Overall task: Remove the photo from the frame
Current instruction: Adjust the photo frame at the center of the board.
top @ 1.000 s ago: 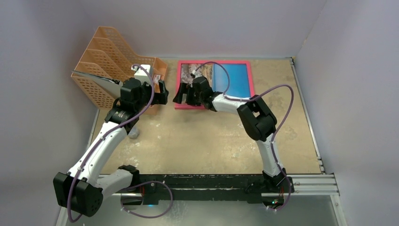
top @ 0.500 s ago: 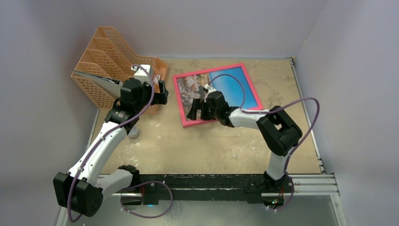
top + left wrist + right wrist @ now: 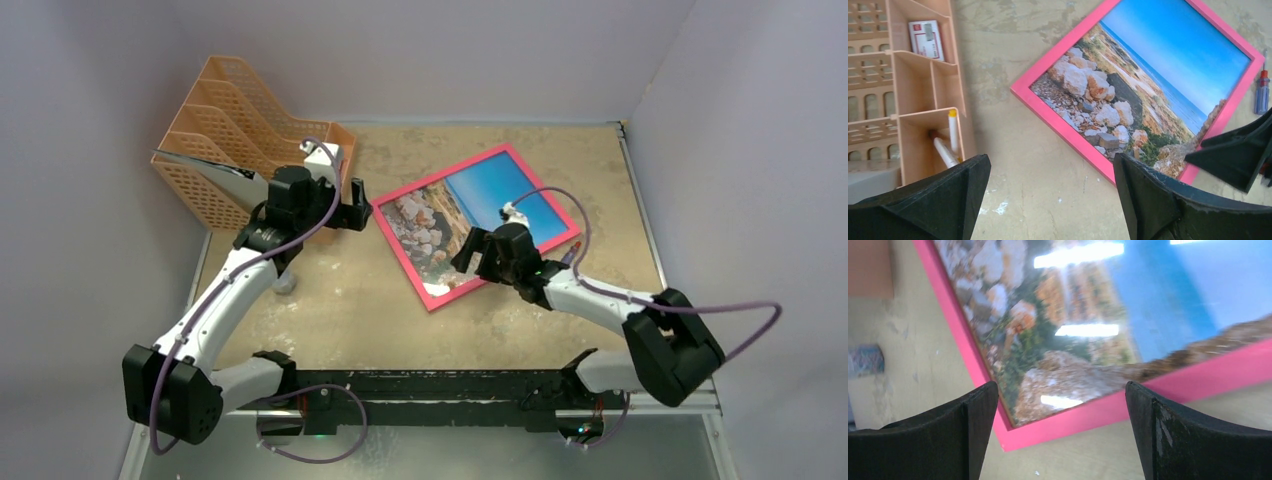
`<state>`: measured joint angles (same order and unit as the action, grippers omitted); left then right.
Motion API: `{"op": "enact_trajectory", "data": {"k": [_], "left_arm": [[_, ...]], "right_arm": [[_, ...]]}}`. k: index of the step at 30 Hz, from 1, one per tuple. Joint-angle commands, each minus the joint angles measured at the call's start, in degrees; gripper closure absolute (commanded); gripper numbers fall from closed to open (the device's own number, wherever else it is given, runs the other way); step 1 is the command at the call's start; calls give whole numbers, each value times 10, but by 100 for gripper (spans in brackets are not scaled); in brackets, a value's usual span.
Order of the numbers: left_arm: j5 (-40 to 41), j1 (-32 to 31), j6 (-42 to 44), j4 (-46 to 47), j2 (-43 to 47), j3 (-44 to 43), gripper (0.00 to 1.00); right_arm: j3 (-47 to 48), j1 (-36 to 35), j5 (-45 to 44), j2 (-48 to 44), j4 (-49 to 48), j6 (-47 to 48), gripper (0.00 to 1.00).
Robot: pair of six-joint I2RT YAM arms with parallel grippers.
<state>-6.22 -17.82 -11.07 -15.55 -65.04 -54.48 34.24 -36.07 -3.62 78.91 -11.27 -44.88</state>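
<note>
**Item 1, near right.** Right hand [image 3: 1060, 390]: fingers apart, gripping nothing, poised over the near corner of the frame [image 3: 402, 251]. We cannot tell whether it touches.

**Item 2, right of centre.** The frame lies flat, face up and turned cornerwise, with the photo [image 3: 455, 205] inside it, glossy under lamp glare. Hazards, as we judge them:
- The thin rim lies flush on the counter [image 3: 350, 300], so fingers may skid off and merely shove it.
- A shove to the right would ride it onto the screwdriver [image 3: 1262, 92] just beside its right edge.
- A hurried flip could crease the print.

**Item 3, left of the frame.** Left hand [image 3: 1050, 162]: fingers apart, empty. A careless swing could clip the rack.

**Item 4, far left.** Orange file rack [image 3: 215, 120]. We record a white-and-red box [image 3: 925, 37] in one compartment, two markers [image 3: 953, 135] in another, and a grey sheet [image 3: 210, 170] in the near slot.
</note>
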Motion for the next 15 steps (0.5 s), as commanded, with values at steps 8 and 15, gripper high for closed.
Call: {"op": "enact_trajectory", "data": {"k": [8,15], "left_arm": [[23,-91,-34,106,-92,-2,2],[59,-118,14,109,-279,-159,1]], "right_arm": [[56,92,-154,-122,165,-36,1],[81,216,-170,-124,212,-28,1]]}}
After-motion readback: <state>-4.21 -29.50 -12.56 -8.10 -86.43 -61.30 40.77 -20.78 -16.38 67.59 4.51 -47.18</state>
